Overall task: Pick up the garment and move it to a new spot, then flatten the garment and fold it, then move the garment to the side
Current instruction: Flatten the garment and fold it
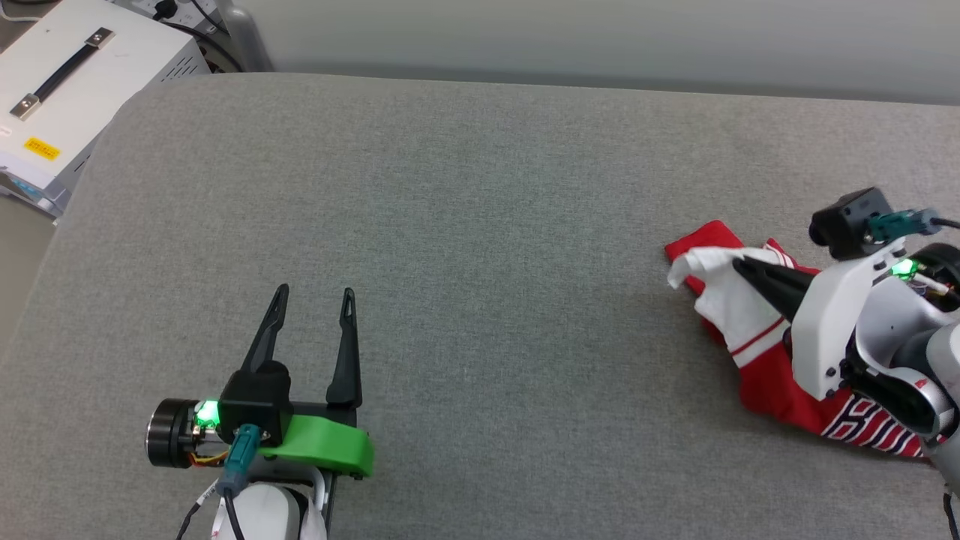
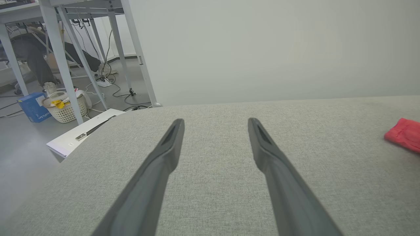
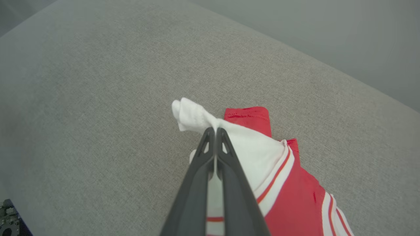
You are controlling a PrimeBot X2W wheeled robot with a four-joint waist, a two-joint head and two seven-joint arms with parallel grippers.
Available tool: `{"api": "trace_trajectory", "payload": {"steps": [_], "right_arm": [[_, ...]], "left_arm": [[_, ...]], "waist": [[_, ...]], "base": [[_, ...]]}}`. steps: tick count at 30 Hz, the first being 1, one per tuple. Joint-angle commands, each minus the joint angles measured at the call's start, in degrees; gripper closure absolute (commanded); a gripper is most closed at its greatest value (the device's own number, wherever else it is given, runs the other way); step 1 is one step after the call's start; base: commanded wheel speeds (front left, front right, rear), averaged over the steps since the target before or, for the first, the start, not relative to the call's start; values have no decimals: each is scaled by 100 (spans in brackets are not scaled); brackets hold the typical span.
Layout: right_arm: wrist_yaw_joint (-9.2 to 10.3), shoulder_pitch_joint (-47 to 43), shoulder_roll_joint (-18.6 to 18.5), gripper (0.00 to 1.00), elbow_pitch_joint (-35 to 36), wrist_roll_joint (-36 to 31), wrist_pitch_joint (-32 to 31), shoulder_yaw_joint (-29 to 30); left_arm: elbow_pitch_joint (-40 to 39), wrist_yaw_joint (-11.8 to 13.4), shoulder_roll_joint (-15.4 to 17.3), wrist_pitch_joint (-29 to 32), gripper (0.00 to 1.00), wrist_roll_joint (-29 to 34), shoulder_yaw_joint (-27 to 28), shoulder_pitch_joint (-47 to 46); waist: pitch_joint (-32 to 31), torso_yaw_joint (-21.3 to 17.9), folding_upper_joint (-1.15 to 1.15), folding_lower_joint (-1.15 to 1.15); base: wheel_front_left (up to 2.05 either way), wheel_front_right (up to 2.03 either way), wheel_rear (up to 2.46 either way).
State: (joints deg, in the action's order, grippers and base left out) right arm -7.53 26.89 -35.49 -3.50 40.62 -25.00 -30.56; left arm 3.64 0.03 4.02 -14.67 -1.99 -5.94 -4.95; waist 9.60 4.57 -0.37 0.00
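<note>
head and wrist views, read left to right. off the far left corner of the grey padded surface (image 1: 480,225) stands a white equipment case (image 1: 112,67) with a black carry handle (image 1: 64,71) on its top. in the left wrist view the room beyond that corner has a grey floor (image 2: 19,147), white table legs (image 2: 62,59), a pale woven basket (image 2: 67,111), a blue box (image 2: 31,106) and loose cables (image 2: 110,77). the left gripper (image 1: 316,292) hovers near the front left of the surface, fingers spread wide and pointing toward the far edge, nothing between them. a broad stretch of bare fabric lies ahead of it and runs across the middle to the garment (image 1: 772,390). a plain pale wall (image 1: 600,37) stands behind the whole far edge, which is straight and turns in a rounded corner at the left. the garment, red with white sleeves and striped trim, lies crumpled toward the right of the surface, well apart from the left gripper; part of its dark lettering shows beneath the right arm. the right gripper (image 1: 739,262) reaches in from the right with its fingers pressed tight together on a fold of the white sleeve (image 1: 724,300). in the right wrist view a tuft of white cloth bunches past the tips, and the red body rests on the fabric beside them. how close the garment lies to the surface's right edge cannot be told.
</note>
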Motion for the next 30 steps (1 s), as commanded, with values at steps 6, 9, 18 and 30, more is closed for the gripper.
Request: {"api": "trace_trajectory", "payload": {"steps": [6, 9, 18, 30], "right_arm": [[4, 109, 399, 100, 744, -199, 129, 518], [4, 338, 776, 100, 738, -395, 146, 368], [4, 895, 1858, 100, -761, -743, 431, -1234], [4, 1120, 2450, 88, -3181, -696, 983, -3080]], "left_arm": [[-59, 10, -12, -33, 0, -6, -5, 13], [-63, 3, -19, -33, 0, -24, 3, -46], [-46, 12, -37, -33, 0, -74, 93, -129], [39, 13, -61, -33, 0, -79, 149, -133]], "waist": [[94, 50, 37, 0], [172, 134, 37, 0], [305, 343, 37, 0], [303, 375, 37, 0]], "base": [[0, 0, 0], [0, 0, 0], [0, 0, 0], [0, 0, 0]]}}
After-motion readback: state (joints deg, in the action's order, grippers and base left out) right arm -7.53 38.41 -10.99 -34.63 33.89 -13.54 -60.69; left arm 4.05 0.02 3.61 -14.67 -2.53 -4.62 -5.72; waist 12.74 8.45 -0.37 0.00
